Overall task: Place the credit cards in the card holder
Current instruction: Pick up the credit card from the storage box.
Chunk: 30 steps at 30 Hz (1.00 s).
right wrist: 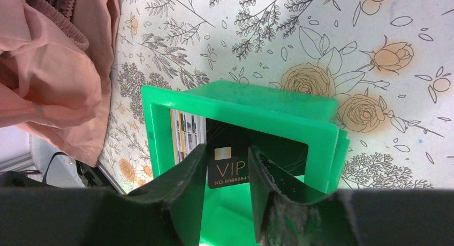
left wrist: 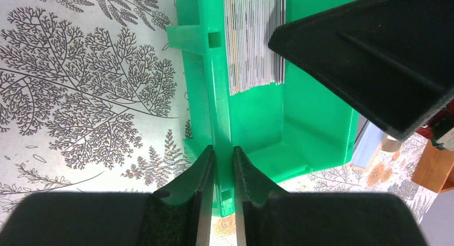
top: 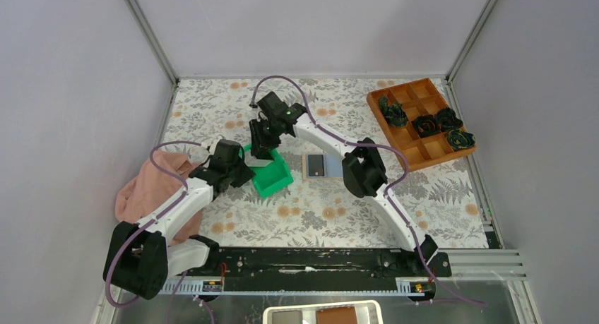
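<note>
Steadying tray (left wrist: 251, 117) in clamped left pincer (left wrist: 223, 155), poising parted, empty right pincer (right wrist: 227, 149) at card (right wrist: 275, 149); next: pinch its edge, lift.

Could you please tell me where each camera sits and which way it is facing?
Top external: fixed above and behind the arm bases, looking down on the floral table; both arms show.
Left wrist: on the left arm, looking along the left pincer, clamped on the green tray wall.
Right wrist: on the right arm, looking between the fingers of the right pincer at a black VIP card in the tray.
Shared: all three see the green tray; both wrist views see the stacked cards.
</note>
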Each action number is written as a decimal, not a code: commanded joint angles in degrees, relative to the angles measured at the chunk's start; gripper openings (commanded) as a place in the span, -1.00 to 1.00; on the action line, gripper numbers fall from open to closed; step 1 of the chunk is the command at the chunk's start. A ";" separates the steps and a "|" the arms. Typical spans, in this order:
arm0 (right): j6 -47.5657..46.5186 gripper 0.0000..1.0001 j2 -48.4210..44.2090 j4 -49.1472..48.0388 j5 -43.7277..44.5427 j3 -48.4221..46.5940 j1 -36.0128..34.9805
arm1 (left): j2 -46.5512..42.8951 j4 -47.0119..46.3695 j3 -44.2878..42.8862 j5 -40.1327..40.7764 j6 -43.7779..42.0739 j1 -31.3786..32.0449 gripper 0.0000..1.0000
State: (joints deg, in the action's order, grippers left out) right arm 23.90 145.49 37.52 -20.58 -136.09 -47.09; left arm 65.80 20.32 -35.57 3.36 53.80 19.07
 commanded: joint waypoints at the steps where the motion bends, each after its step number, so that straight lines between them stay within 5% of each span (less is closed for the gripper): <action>1: 1.82 -0.28 0.21 -1.07 -2.62 -1.29 -0.35 | -1.16 -3.46 -0.78 -2.69 -0.63 -0.08 -1.00; 19: 1.91 -0.41 -1.24 0.47 -2.18 -5.15 -1.40 | 0.86 -5.19 -0.46 -3.04 -0.14 -0.09 -1.00; 30: -1.39 -0.70 -1.37 4.58 2.19 -6.16 -1.23 | 1.61 -5.62 -1.26 -2.86 -0.16 -0.09 -1.00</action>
State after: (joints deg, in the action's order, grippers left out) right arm 24.18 145.56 39.42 -20.08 -139.35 -47.59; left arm 66.67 19.11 -35.57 2.98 53.84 19.07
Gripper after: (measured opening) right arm 0.215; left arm 0.218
